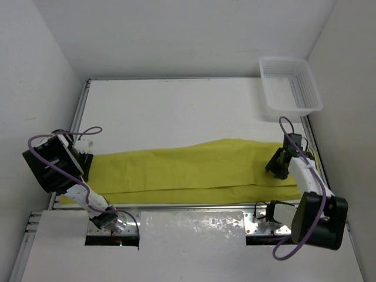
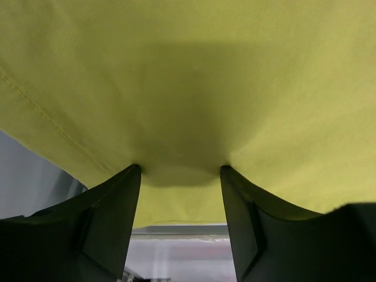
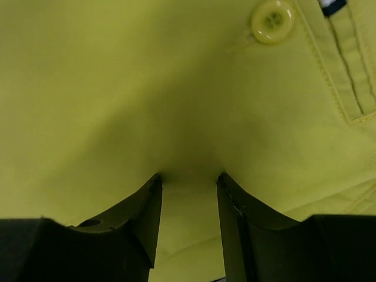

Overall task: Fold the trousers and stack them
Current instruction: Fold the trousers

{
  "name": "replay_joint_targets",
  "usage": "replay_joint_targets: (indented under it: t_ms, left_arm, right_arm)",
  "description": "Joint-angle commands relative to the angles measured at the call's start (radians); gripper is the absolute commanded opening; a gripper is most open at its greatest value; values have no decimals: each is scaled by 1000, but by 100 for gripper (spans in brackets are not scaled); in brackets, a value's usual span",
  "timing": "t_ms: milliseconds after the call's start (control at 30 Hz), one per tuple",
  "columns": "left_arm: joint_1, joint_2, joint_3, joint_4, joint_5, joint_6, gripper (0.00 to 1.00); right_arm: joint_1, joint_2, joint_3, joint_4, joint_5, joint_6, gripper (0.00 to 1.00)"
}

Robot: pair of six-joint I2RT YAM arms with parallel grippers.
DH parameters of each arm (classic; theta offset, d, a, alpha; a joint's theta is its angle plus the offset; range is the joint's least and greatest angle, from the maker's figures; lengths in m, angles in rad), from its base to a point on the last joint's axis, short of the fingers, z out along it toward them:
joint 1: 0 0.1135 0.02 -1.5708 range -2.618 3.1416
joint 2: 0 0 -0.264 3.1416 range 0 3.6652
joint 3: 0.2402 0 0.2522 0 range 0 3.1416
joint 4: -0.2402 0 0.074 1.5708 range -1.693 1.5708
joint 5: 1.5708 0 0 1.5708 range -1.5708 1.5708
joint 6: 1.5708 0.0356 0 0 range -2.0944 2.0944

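We see the trousers [image 1: 194, 167] lying lengthwise, left to right, along the table's [image 1: 176, 111] near edge, with the left gripper [image 2: 181, 169] on the cuff end and the right gripper [image 3: 188, 175] at the waist, both with jaws apart, tips pressing cloth

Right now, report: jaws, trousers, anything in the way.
Left gripper, right gripper: jaws apart, tips down on the cloth. Trousers stretched flat along the near edge. Basket far right, apart; nothing blocking.

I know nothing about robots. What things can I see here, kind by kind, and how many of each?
Yellow-green trousers: 1
White plastic basket: 1
Robot grippers: 2 (left gripper, right gripper)
Total: 4
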Motion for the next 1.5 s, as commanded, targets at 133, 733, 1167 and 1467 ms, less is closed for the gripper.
replay_joint_targets:
  t_ms: [133,733,1167,1467]
  left_arm:
    - [-82,117,10,268,-44,-99,55]
    - [-216,234,459,197,66,-237,56]
    - [72,62,381,65,272,-557,51]
    - [71,148,349,59,255,-567,50]
  right_arm:
    - [4,266,-34,213,9,131,40]
    - [7,455,353,227,-19,48,45]
    - [-120,209,292,120,-99,93,38]
    - [-198,171,258,92,-113,106,38]
